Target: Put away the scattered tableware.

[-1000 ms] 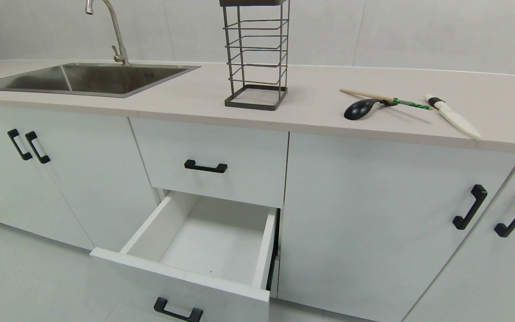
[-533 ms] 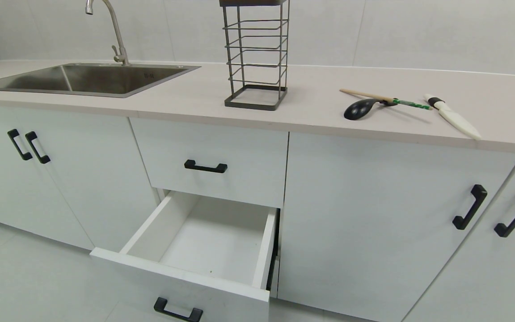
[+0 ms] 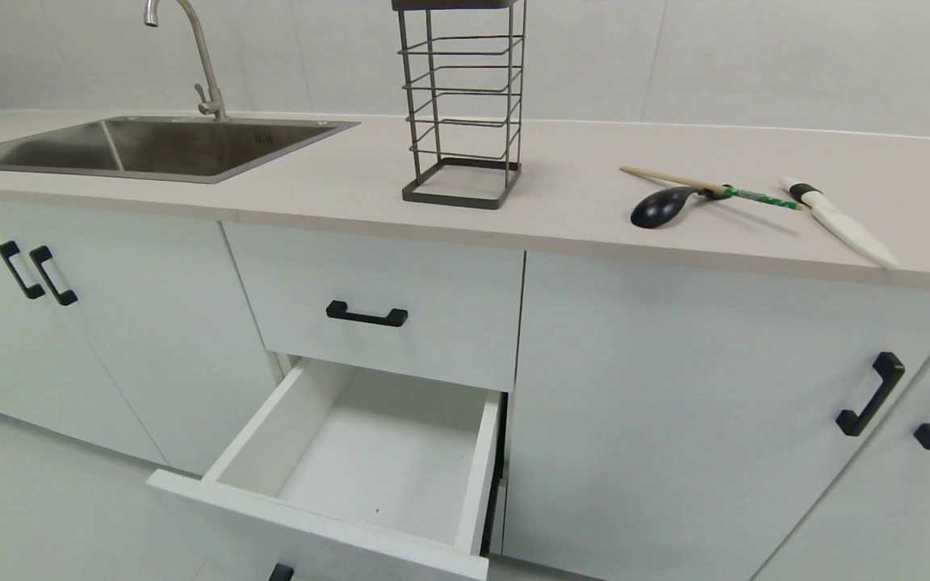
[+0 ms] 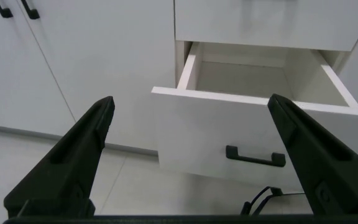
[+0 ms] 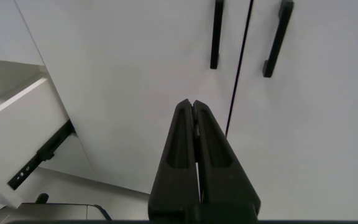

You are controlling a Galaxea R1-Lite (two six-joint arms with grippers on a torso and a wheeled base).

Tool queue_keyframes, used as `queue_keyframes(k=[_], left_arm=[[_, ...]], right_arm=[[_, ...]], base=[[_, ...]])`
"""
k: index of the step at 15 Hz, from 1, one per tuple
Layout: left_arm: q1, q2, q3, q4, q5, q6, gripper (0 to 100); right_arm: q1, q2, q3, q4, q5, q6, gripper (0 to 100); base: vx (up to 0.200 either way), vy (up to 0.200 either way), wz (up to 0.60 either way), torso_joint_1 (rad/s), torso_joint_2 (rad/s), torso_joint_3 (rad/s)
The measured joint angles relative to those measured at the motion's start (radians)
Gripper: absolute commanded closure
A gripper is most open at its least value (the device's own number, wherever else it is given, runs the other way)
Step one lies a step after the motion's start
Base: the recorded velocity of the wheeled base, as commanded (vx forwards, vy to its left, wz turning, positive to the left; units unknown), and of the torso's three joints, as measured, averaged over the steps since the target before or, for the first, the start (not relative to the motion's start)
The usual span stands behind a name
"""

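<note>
- Left gripper (image 4: pixel 191 101): jaws spread wide, nothing between them, facing the front of the open drawer (image 4: pixel 253 134).
- Right gripper (image 5: pixel 193 106): jaws pressed together, empty, before a white cabinet door (image 5: pixel 135 68).
- Tableware lies on the countertop (image 3: pixel 578 222), right of the wire rack (image 3: pixel 462 105).
- Black spoon (image 3: pixel 659 206) rests against a green-banded wooden stick (image 3: pixel 747 195).
- White knife (image 3: pixel 840 225) is just beside.

No legible text from where I sit; only candidate is a small dark stamp (image 3: pixel 263 139) on the inner back wall of the sink (image 3: pixel 174 139), too small to read; green-patterned band (image 3: pixel 747 195) on the wooden stick (image 3: pixel 667 177) resolves to no letters; wrist views give me nothing readable.
</note>
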Motion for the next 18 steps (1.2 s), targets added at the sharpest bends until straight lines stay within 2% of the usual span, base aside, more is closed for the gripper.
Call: queue_keyframes(k=[1, 4, 9, 16, 18], left_arm=[[0.0, 0.0, 0.0, 0.0, 0.001, 0.0, 0], [0.0, 0.0, 0.0, 0.0, 0.004, -0.002, 0], [0.0, 0.0, 0.0, 0.0, 0.004, -0.001, 0], [0.0, 0.0, 0.0, 0.0, 0.003, -0.001, 0], [0.0, 0.0, 0.0, 0.001, 0.003, -0.001, 0]], right_arm=[[0.0, 0.0, 0.0, 0.0, 0.0, 0.0, 100], [0.0, 0.0, 0.0, 0.001, 0.0, 0.0, 100], [0.0, 0.0, 0.0, 0.002, -0.001, 0.0, 100], [0.001, 0.0, 0.0, 0.0, 0.0, 0.0, 100], [-0.001, 0.001, 0.0, 0.0, 0.0, 0.0, 100]], base=[[0.2, -0.2, 0.0, 0.002, 0.0, 0.002], [0.0, 0.0, 0.0, 0.027, -0.03, -0.012], [0.0, 0.0, 0.0, 0.216, -0.13, -0.113], [0.0, 0.0, 0.0, 0.229, -0.58, -0.211], [0.0, 0.0, 0.0, 0.085, -0.48, -0.229]])
